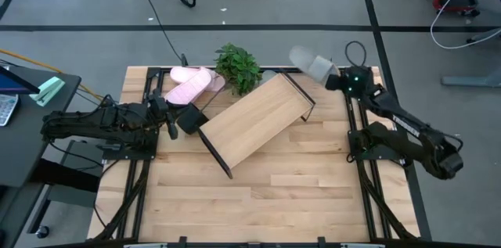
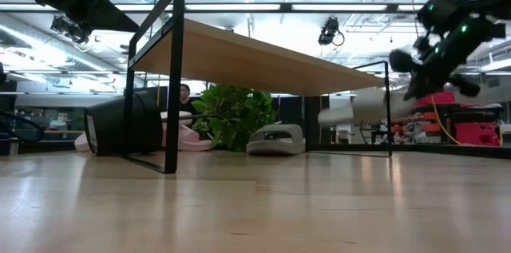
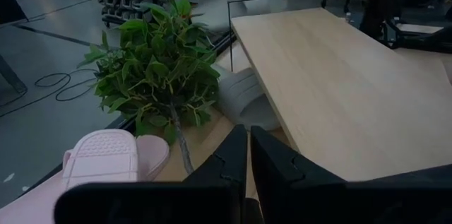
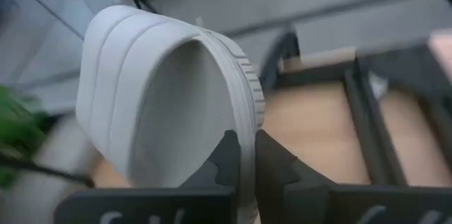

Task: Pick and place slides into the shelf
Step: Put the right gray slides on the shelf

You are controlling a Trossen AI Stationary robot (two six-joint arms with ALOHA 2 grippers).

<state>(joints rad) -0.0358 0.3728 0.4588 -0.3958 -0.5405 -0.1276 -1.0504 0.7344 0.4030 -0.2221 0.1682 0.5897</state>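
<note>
My right gripper [image 1: 343,80] is up at the table's far right, beyond the shelf's right end, shut on a light grey slide [image 1: 311,64]. That slide fills the right wrist view [image 4: 162,97]. The shelf [image 1: 254,119] stands slantwise across the table's middle. A second grey slide [image 2: 275,139] lies on the table under its board, also seen in the left wrist view [image 3: 244,100]. Two pale pink slides [image 1: 192,84] lie at the far left beside the green plant [image 1: 237,66]. My left gripper [image 3: 247,155] is shut at the shelf's left end, touching nothing I can see. My right gripper pinches the grey slide by the rim of its sole [image 4: 248,121] between the two fingers [image 4: 227,160]. The slide is lifted clear of the table. In the low view it sticks out roughly level from the gripper [image 2: 415,61], its free end [image 2: 331,115] pointing away.
A dark pot-like object [image 2: 120,121] lies on its side at the shelf's left leg, close to my left gripper. The plant's stem [image 3: 182,143] runs toward it. Bare tabletop [image 1: 258,201] stretches along the near side. The shelf's black frame [image 2: 172,85] stands up from the table.
</note>
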